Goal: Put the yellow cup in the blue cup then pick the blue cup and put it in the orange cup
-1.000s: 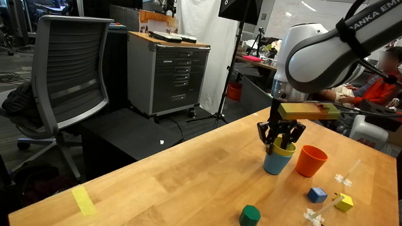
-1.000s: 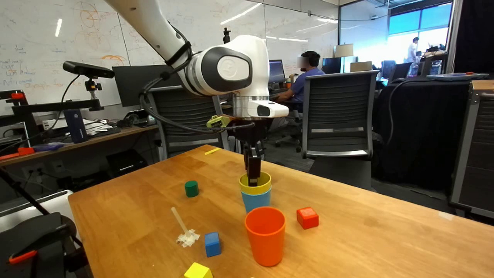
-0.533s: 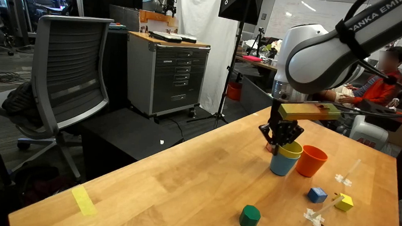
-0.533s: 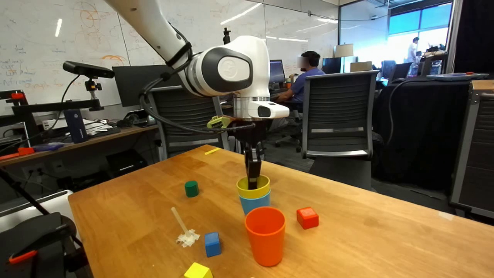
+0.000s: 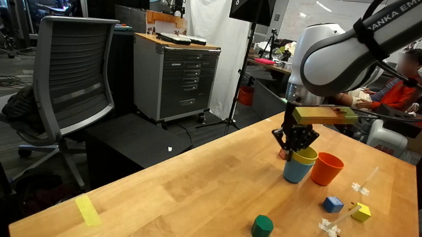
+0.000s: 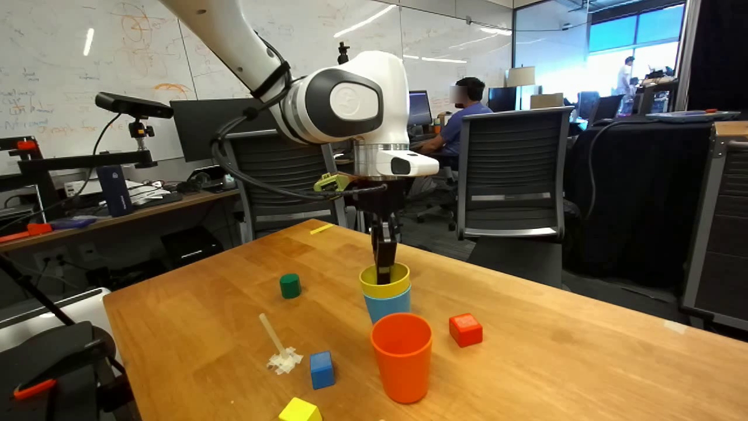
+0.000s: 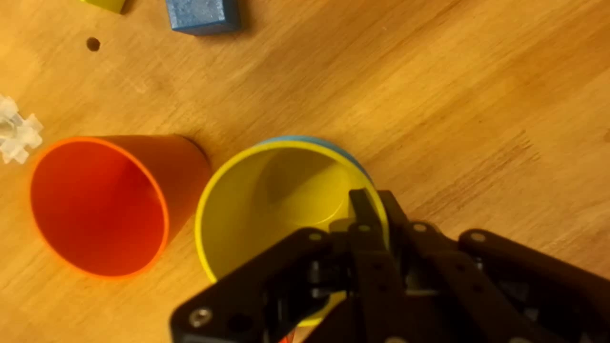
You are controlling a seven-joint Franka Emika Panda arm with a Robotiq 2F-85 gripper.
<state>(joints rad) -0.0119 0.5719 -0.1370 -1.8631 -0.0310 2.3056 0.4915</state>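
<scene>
The yellow cup [image 5: 307, 153] sits nested inside the blue cup [image 5: 296, 172]. Both also show in an exterior view, the yellow cup [image 6: 368, 287] above the blue cup [image 6: 389, 305]. My gripper [image 7: 374, 194] is shut on the yellow cup's [image 7: 248, 209] wall, one finger inside and one outside. The blue cup's rim [image 7: 360, 166] shows as a thin arc; whether its wall is also pinched I cannot tell. The gripper [image 6: 384, 275] points straight down. The orange cup [image 5: 327, 168] stands upright and empty close beside the nested cups; it also shows in the wrist view [image 7: 183, 176].
A red block [image 6: 466, 330] lies near the cups. A blue block [image 5: 333, 204], a yellow block [image 5: 362, 212] and a green block [image 5: 262, 228] lie on the table. Thin sticks [image 5: 344, 216] are taped at a slant to the table near the blocks.
My gripper has closed on the cup wall. The nested cups have shifted a little toward the orange cup, then risen very slightly over the last half second.
</scene>
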